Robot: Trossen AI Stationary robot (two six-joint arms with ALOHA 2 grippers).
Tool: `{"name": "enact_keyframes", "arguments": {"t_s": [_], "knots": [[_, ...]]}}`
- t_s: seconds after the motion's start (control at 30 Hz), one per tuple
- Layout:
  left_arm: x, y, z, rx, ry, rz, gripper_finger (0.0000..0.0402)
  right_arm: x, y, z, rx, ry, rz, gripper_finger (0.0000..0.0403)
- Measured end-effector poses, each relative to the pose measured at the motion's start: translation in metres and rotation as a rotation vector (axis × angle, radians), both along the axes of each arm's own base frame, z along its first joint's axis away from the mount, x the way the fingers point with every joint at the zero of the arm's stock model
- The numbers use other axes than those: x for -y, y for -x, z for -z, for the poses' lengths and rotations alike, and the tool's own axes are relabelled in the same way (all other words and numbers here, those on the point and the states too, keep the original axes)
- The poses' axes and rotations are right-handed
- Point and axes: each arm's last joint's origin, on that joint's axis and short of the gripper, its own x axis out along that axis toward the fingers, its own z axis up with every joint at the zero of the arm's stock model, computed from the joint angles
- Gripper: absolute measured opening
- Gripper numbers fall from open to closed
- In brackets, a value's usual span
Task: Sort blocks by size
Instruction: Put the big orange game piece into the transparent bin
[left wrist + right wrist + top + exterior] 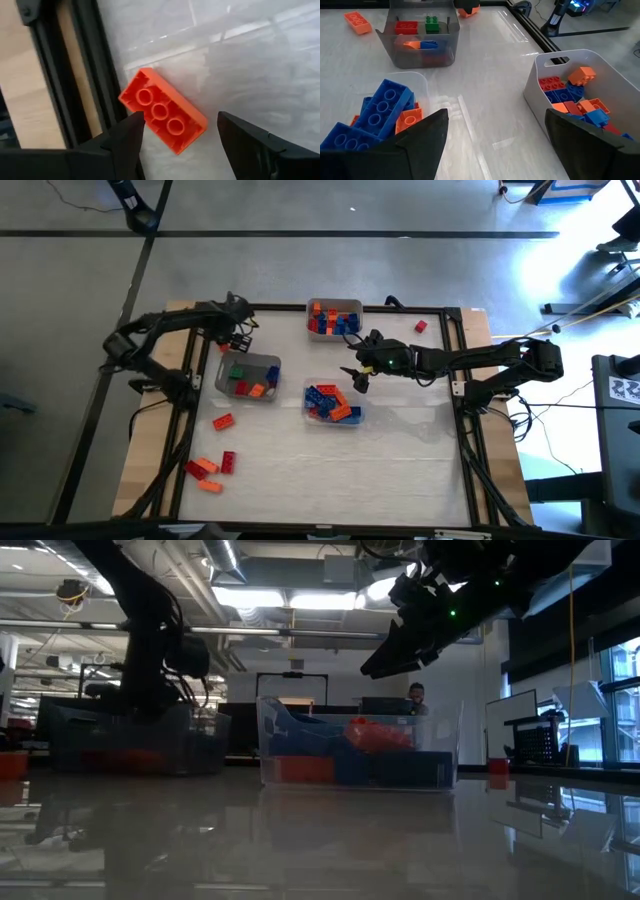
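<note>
An orange brick (162,111) lies upside down, hollow side up, on the white table beside the black frame rail (90,75) at the far left; it also shows in the high view (222,347). My left gripper (180,122) is open just above it, one finger on each side, and also shows in the high view (236,335). My right gripper (357,377) is open and empty, in the air between the two clear trays; it also shows in its own wrist view (495,117). In the low view the right gripper (388,658) hangs above the tray (360,755).
A grey tray (262,361) holds red, green, orange and blue bricks. A far tray (333,304) and a middle tray (312,417) hold blue, red and orange bricks. Loose bricks lie at the near left (222,421), (203,468) and one red brick lies at the far right (420,326).
</note>
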Motion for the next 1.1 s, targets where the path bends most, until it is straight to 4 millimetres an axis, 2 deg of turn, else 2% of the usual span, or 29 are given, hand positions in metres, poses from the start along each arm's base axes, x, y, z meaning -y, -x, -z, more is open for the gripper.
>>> {"name": "enact_keyframes", "arguments": {"t_s": [0.2, 0.37, 0.63, 0.8, 0.93, 1.1], "knots": [[-0.008, -0.003, 0.017, 0.000, 0.066, 0.011, 0.0241, 0.000, 0.000, 0.000, -0.001, 0.000, -0.001, 0.0331], [-0.014, -0.009, 0.021, 0.024, 0.046, 0.061, 0.0241, 0.000, 0.000, 0.000, -0.001, 0.000, -0.001, 0.0331], [-0.010, -0.041, 0.014, 0.173, -0.031, 0.385, 0.0241, 0.000, 0.000, 0.000, 0.001, 0.000, -0.001, 0.0331], [-0.004, -0.055, 0.009, 0.187, -0.037, 0.538, 0.0241, 0.000, 0.000, 0.000, 0.001, 0.000, -0.001, 0.0331], [-0.002, -0.062, -0.001, 0.201, -0.050, 0.523, 0.0241, 0.000, 0.000, 0.000, 0.001, 0.000, -0.001, 0.0331], [-0.007, -0.058, -0.011, 0.268, -0.125, 0.281, 0.0241, 0.000, 0.000, 0.000, 0.001, -0.001, -0.002, 0.0331]]}}
